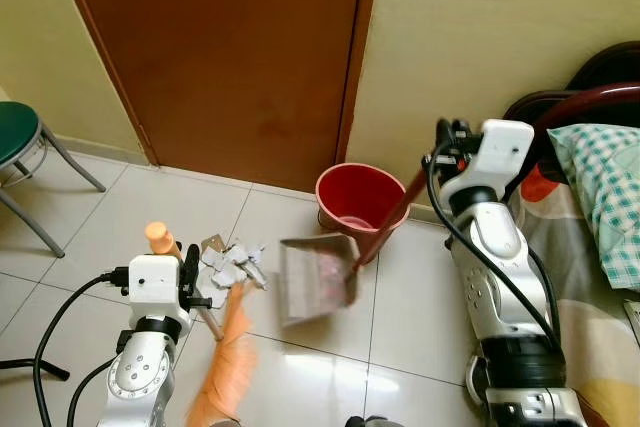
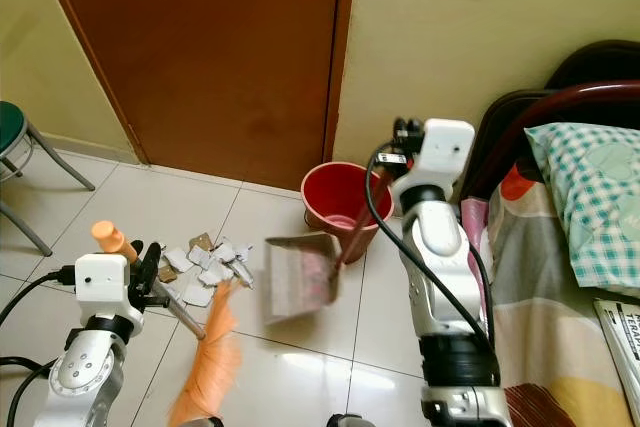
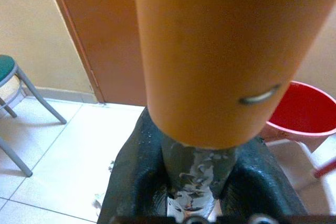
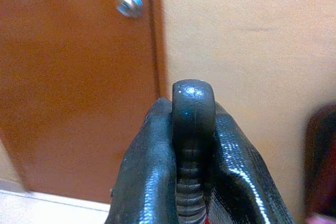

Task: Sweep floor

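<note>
My left gripper [image 1: 192,272] is shut on the broom's handle [image 3: 210,66], whose orange tip [image 1: 158,238] rises above my wrist. The orange bristles [image 1: 226,367] are blurred, low on the tile beside a heap of paper scraps [image 1: 232,265]. A grey dustpan [image 1: 315,280] is held above the floor just right of the scraps, its red-brown handle [image 1: 392,217] slanting up to my right gripper [image 1: 443,142], which is shut on the handle's dark grip [image 4: 193,129]. No scraps lie in the pan.
A red bucket [image 1: 358,197] stands against the wall behind the dustpan, next to a brown door [image 1: 230,47]. A green stool [image 1: 20,152] with grey legs is at the left. A bed [image 1: 590,237] with a checked pillow crowds the right side.
</note>
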